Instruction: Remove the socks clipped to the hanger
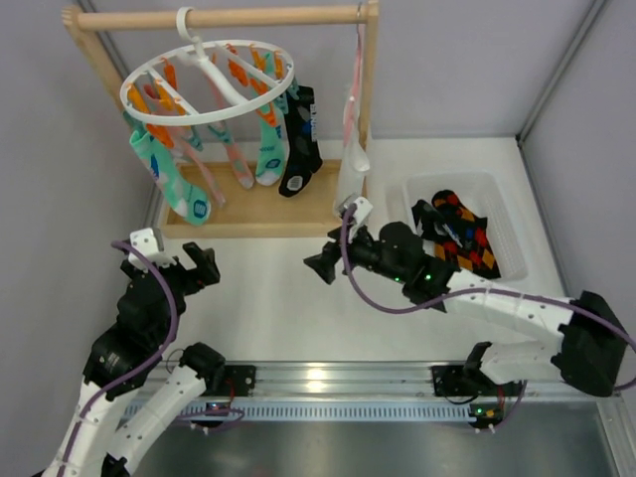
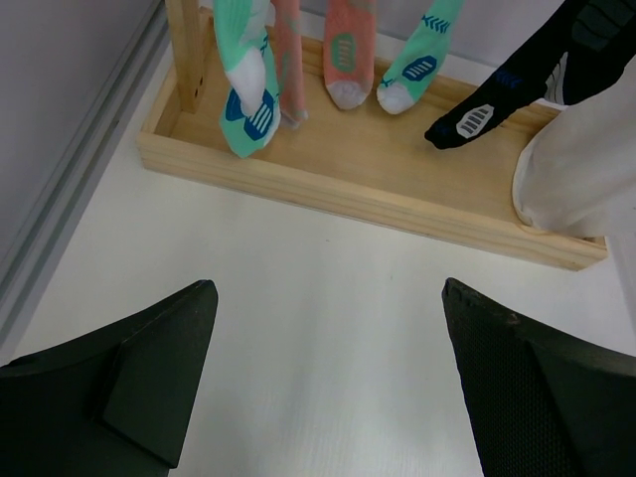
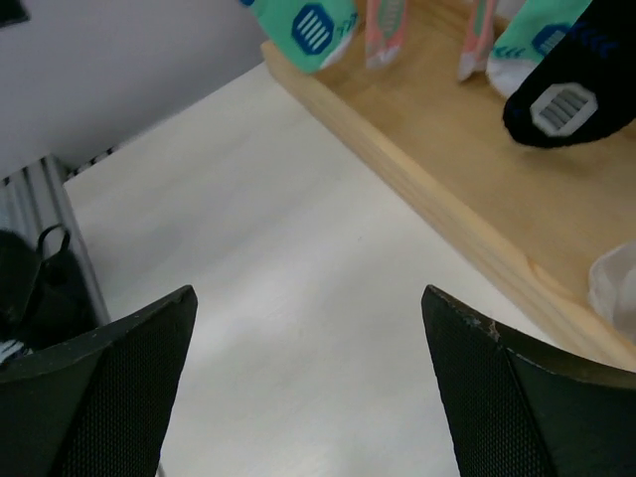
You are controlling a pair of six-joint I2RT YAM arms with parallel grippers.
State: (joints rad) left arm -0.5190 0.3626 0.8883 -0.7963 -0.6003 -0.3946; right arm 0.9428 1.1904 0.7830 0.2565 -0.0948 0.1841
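Right, I'm eyeing the black sock (image 1: 301,149) dangling vertically from the hanger (image 1: 204,118), ahead of my right gripper (image 1: 318,266), the nearer one, jaws spread and empty.

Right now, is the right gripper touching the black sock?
Apart. Right wrist view: right gripper is open over the table; black sock hangs beyond it, above the wooden base.

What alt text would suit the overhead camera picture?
Mint, pink and black socks hang clipped to a white ring hanger on a wooden rack. Below, the robot's left hand and right hand hover empty; a clear bin at right holds more socks.
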